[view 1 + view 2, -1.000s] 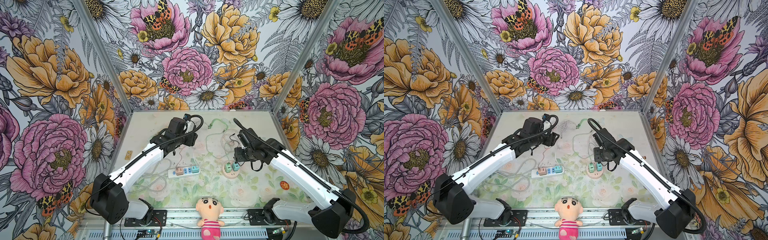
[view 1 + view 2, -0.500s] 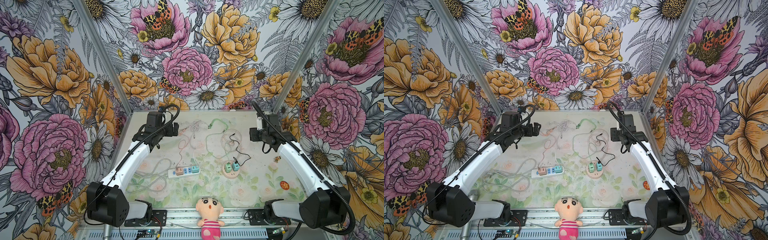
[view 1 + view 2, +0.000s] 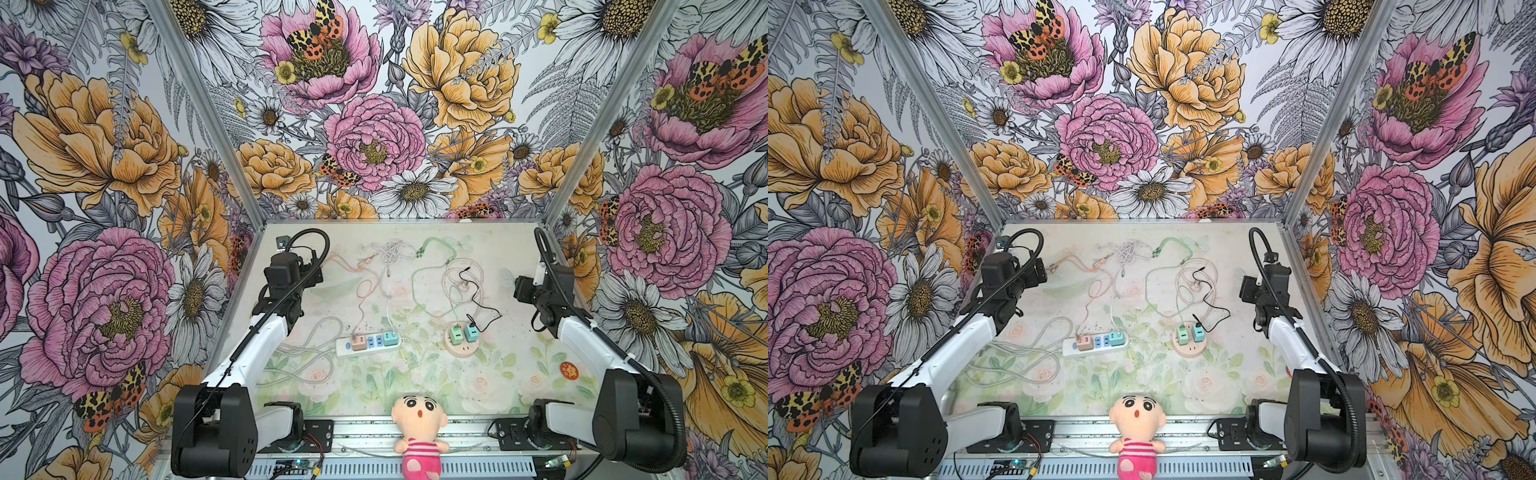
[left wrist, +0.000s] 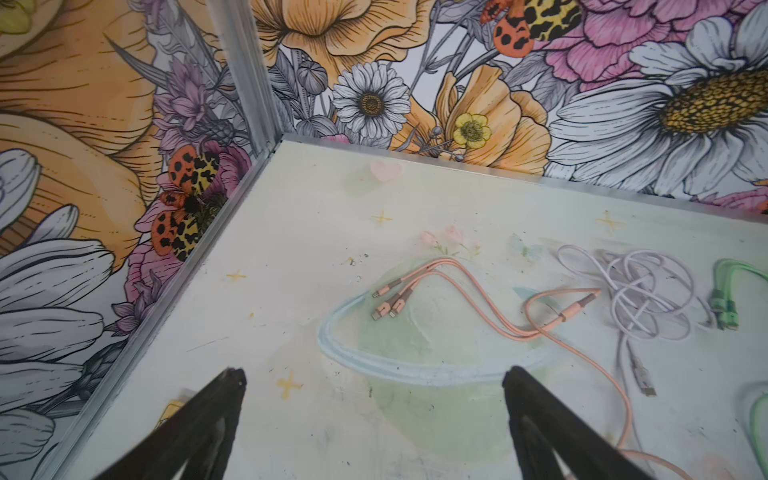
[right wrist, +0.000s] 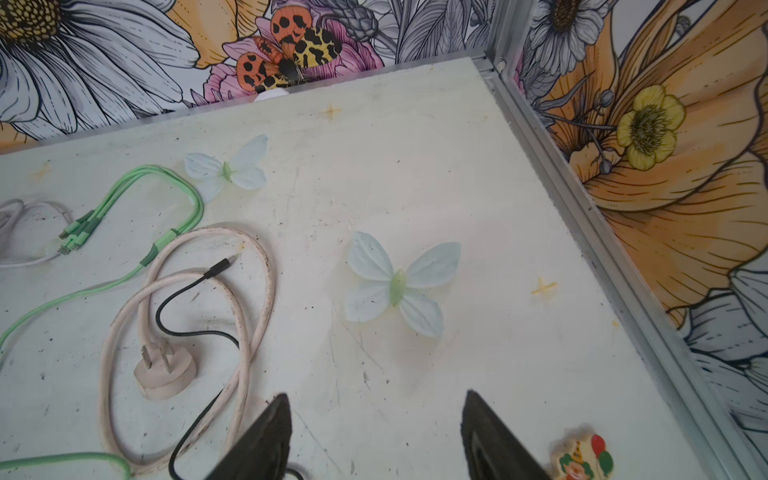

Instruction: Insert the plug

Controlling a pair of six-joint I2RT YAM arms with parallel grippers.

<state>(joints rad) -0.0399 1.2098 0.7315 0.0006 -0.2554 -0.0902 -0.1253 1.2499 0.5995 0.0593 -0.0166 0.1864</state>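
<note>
The beige plug (image 5: 164, 372) lies prongs-up inside a loop of its own cord, at the back right of the table (image 3: 462, 286). A white power strip (image 3: 345, 345) holds pink, blue and teal adapters. To its right, a round pink socket (image 3: 459, 353) carries a green and a teal adapter. My left gripper (image 4: 374, 374) is open and empty over bare table near the back left corner. My right gripper (image 5: 376, 399) is open and empty too, to the right of the plug's cord and apart from it.
Pink charging cables (image 4: 457, 299), a tangled white cable (image 4: 636, 291), a green cable (image 5: 137, 199) and a black cable (image 5: 187, 299) lie across the back. A doll (image 3: 417, 432) sits at the front edge. A clown sticker (image 5: 582, 459) is near the right wall's metal rail (image 5: 602, 249).
Both arms have drawn away from the middle toward the side walls. The right gripper left the round socket. The left gripper has opened wider.
</note>
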